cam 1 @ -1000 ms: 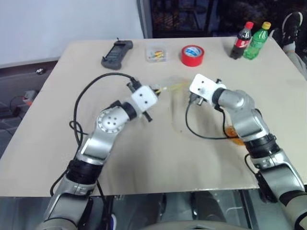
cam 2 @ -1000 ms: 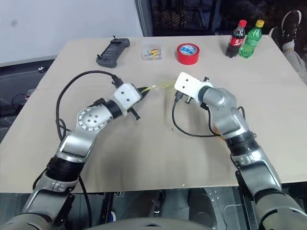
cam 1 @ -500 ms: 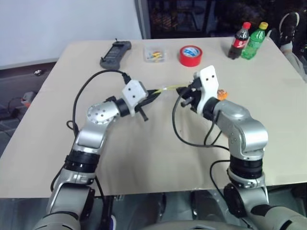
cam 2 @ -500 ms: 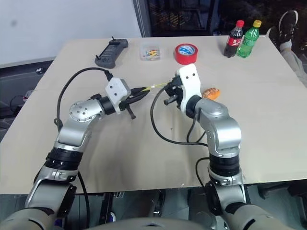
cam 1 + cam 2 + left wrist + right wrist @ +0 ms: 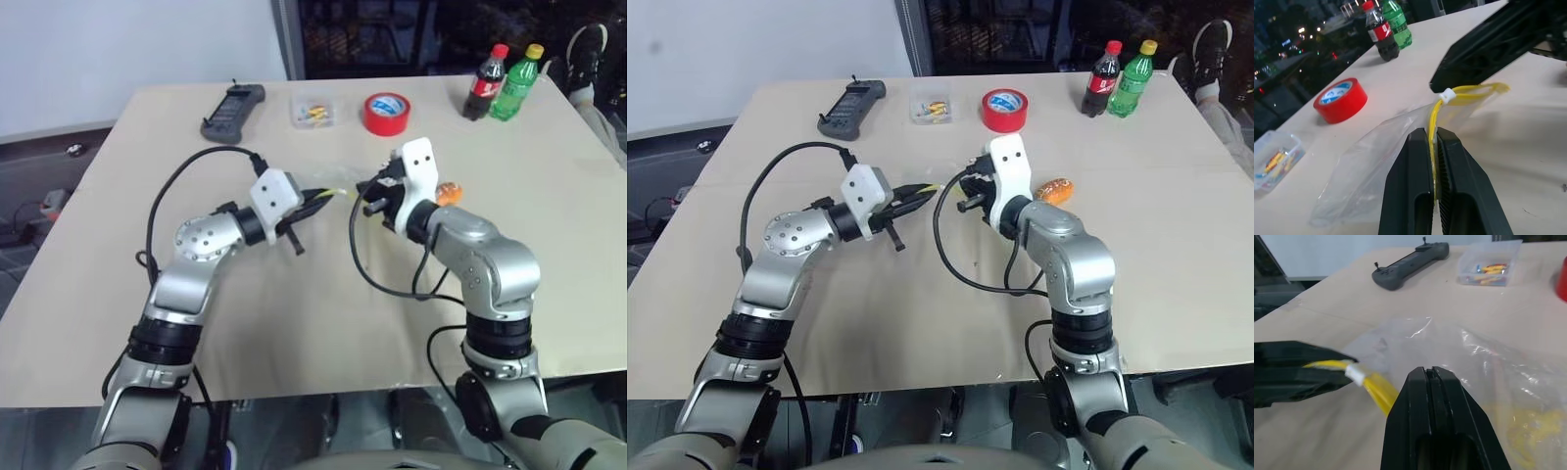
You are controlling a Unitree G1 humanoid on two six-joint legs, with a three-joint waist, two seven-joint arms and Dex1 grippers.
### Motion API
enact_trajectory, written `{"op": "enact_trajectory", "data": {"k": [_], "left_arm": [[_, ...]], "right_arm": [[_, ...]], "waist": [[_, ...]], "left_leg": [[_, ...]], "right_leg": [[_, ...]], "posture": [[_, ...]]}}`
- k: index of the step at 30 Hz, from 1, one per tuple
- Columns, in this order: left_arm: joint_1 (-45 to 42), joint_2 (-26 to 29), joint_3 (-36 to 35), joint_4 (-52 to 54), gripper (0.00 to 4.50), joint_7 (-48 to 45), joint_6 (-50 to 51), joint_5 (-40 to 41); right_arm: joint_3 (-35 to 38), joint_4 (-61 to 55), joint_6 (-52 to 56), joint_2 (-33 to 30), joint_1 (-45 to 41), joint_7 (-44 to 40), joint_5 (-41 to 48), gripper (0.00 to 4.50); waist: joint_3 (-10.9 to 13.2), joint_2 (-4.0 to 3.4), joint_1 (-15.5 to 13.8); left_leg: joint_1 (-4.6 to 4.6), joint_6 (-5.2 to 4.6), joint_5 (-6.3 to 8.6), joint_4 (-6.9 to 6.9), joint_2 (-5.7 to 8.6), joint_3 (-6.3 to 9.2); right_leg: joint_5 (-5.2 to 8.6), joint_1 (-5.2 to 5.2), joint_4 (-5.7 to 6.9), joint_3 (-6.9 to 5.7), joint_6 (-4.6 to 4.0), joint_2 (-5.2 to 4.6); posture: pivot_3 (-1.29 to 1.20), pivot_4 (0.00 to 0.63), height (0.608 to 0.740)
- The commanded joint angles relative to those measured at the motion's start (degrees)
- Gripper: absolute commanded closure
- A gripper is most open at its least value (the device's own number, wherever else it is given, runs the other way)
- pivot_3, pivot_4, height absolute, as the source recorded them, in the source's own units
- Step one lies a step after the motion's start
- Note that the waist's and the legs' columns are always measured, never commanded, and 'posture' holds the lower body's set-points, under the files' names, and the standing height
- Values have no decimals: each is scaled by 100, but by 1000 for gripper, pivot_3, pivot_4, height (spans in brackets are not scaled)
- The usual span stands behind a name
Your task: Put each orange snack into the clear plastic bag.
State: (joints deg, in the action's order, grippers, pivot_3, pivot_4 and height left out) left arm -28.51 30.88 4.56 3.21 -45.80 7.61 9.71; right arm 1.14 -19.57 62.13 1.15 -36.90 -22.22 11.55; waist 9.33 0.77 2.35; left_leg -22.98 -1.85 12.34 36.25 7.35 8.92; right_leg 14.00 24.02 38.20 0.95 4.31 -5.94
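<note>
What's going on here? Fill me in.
The robot holds the clear bag up between both arms over the table. The left gripper is shut on the bag's yellow seal strip, and the right gripper is shut on the bag from the other side. One orange snack lies on the table beside the right arm, not yet bagged.

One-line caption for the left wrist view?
Left pincer shut on the clear plastic bag's yellow seal strip, red tape roll and two bottles behind.
</note>
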Motion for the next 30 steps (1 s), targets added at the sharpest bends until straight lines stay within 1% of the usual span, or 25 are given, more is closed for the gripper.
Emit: {"op": "enact_trajectory", "data": {"k": [1, 4, 9, 17, 25, 27, 30], "left_arm": [[-25, 68, -215, 213, 4500, 58, 61, 92], [-15, 85, -232, 247, 4500, 49, 98, 92], [-19, 87, -239, 272, 4500, 38, 101, 76], [48, 108, -216, 418, 4500, -48, 27, 67], [231, 153, -166, 607, 4500, -127, -6, 52], [250, 144, -198, 603, 4500, -67, 40, 57], [210, 155, -239, 533, 4500, -24, 53, 43]], "right_arm": [[240, -745, 253, -106, -55, -90, 510, 4425], [214, -1034, 457, -250, 35, -103, 766, 4425], [181, -1143, 584, -373, 116, 17, 1029, 4425], [-16, -531, 170, -339, 59, 345, 936, 4425], [57, -207, 1, -204, -12, 524, 1091, 4425], [92, -277, 71, -206, -16, 459, 1232, 4425], [75, -609, 288, -406, 85, 206, 1575, 4425]], "waist": [[0, 0, -4], [0, 0, -8], [0, 0, -4], [0, 0, -4], [0, 0, -5], [0, 0, -3], [0, -1, -8]], "left_leg": [[0, 0, 0, 0, 0, 0], [0, -1, 0, 0, 0, 0], [0, -1, 1, 0, -1, 0], [1, -1, 1, 0, -1, -2], [0, -1, 1, 0, -1, -2], [1, -1, 1, -1, -1, -2], [0, -1, 1, -1, -1, -2]], "right_leg": [[0, 0, 0, 0, 0, 0], [0, -1, -1, 0, 0, 0], [0, -1, 0, -1, 0, 0], [0, -1, -1, 1, 0, -1], [0, 0, -1, 1, 0, 0], [0, 0, -1, 2, 0, 0], [0, 0, -1, 1, 0, 0]], "posture": [[0, 150, 740], [0, 150, 740], [0, 150, 740], [0, 150, 740], [0, 150, 740], [0, 150, 740], [0, 150, 740]]}}
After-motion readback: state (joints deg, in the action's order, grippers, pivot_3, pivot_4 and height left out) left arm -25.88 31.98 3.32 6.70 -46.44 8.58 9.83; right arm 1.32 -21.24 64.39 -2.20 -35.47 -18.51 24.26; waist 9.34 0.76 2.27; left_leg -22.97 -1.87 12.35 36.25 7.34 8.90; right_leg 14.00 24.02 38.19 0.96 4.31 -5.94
